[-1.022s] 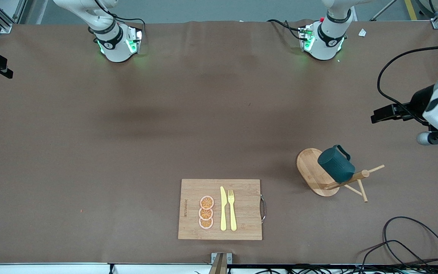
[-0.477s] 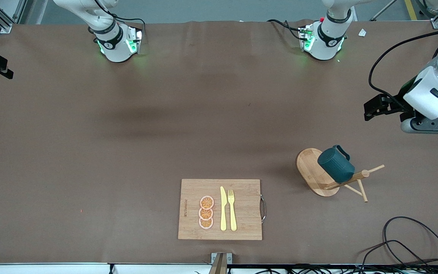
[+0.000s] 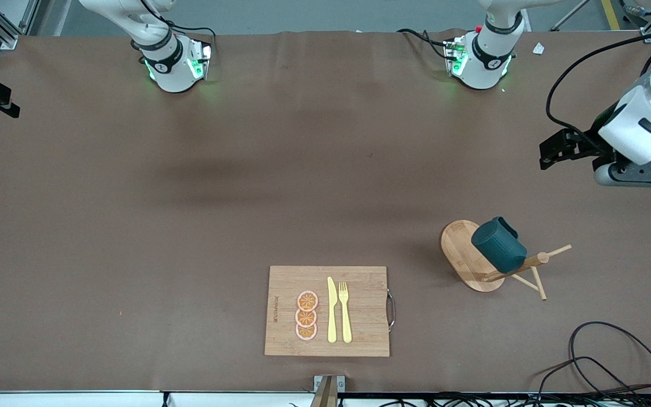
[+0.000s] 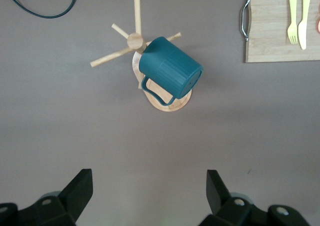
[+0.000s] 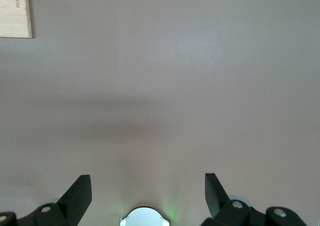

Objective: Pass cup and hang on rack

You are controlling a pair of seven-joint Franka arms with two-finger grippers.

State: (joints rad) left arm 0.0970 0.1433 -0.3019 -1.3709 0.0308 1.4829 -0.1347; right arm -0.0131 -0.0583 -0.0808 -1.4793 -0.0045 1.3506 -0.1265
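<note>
Board: the cutting board (image 3: 368, 294) lies lowest in the front view, at its middle, with a knife (image 3: 331, 310), a fork (image 3: 345, 312) and orange slices (image 3: 306, 316) on it. None of these has moved.
Cup: the cup (image 3: 498, 244) hangs tilted on the rack (image 3: 456, 251), over its oval base. It sits in the lower half of the front view, toward the left arm's end of the table.
Change at the cup: it has turned slightly on its peg, so less of the handle shows than a second ago. Nothing touches it now.
Change at the arm: the left arm's hand has drawn up and away from the rack, toward the edge of the front view.
Meaning: I judge the hanging done and the arm is only clearing off. The one doubt left is whether the cup settles on its peg.
Left hand: the left gripper (image 4: 149, 186) is spread wide and empty, over bare table (image 3: 246, 198) well apart from the rack.
Right hand: the right gripper (image 5: 148, 186) is also wide and empty. It waits over bare table at the left edge of the front view.
</note>
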